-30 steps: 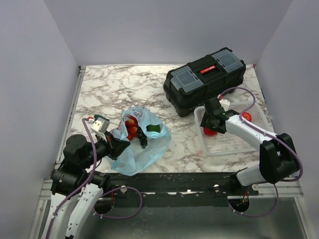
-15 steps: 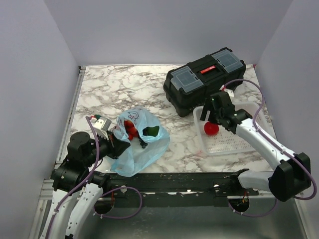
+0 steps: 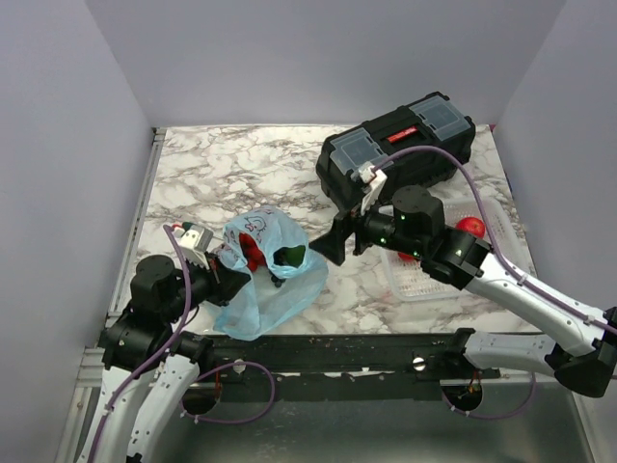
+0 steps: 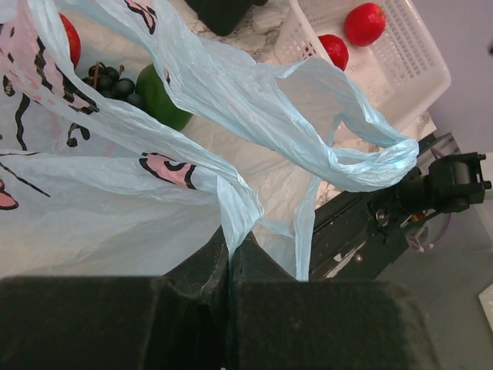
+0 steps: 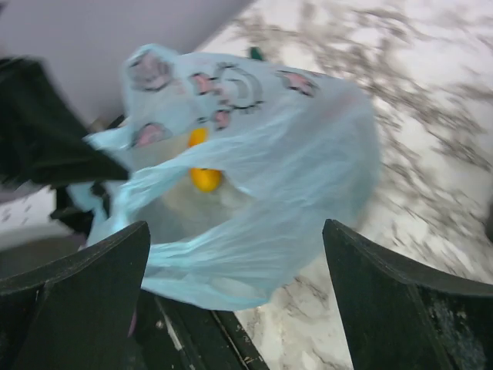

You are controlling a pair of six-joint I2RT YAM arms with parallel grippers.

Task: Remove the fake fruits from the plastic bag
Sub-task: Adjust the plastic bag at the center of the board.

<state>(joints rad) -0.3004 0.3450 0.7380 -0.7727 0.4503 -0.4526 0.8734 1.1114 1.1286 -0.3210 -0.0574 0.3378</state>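
The left gripper (image 4: 229, 248) is pressed together on a fold of the plastic bag (image 4: 115, 193) at its rim, propping the mouth open. Just past its tips, inside the bag, lie dark grapes (image 4: 115, 81), a green fruit (image 4: 163, 99) and a red fruit (image 4: 69, 38). The right gripper (image 5: 235, 231) is spread wide and faces the mouth, with a yellow-orange fruit (image 5: 204, 177) straight ahead of it.

The film looks thin, limp and slippery. The fruits look light, hard and glossy, so they are likely to roll; each is best pinched across its middle. Well beyond the bag from the left gripper, a white mesh basket (image 4: 420, 69) holds two round red fruits (image 4: 363, 23).
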